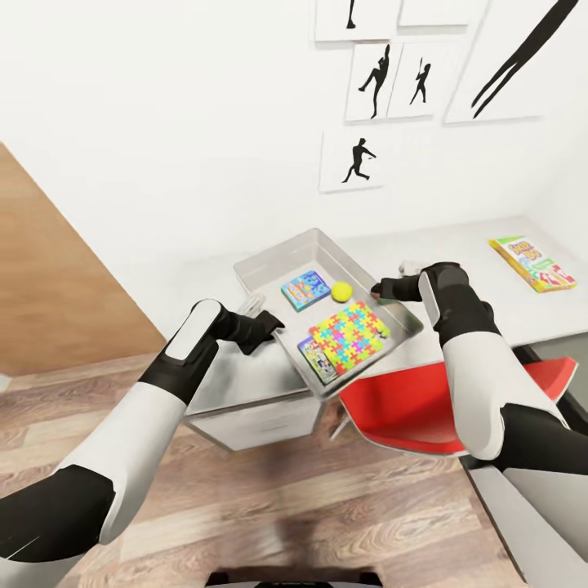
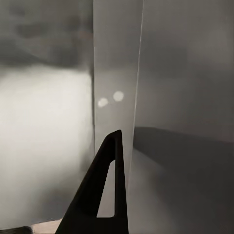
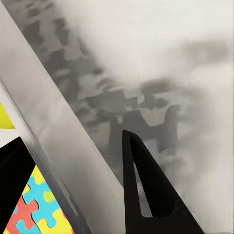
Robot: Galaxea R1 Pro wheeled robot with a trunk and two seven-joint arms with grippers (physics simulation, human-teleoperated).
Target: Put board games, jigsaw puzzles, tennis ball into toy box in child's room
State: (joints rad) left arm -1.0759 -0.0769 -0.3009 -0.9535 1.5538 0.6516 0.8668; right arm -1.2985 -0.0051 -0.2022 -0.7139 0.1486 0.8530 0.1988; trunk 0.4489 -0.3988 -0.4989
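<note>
Both grippers clamp the toy box [image 1: 327,251]: my left gripper [image 1: 263,320] on its near-left rim, my right gripper [image 1: 384,289] straddling the right wall. Box is held above the table [image 1: 474,269]. Inside: two board games, jigsaw puzzle [image 1: 349,335], tennis ball [image 1: 341,291]. Left: one board game [image 1: 532,263] on the table, well apart.

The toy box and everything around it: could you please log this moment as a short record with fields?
toy box: grey, tilted, gripped by both arms
left gripper: jaws astride its left rim
right gripper: jaws astride its right wall
inside: tennis ball, jigsaw puzzle, blue board game
outside: Skip-Bo game on the table
nearby: red chair
</note>
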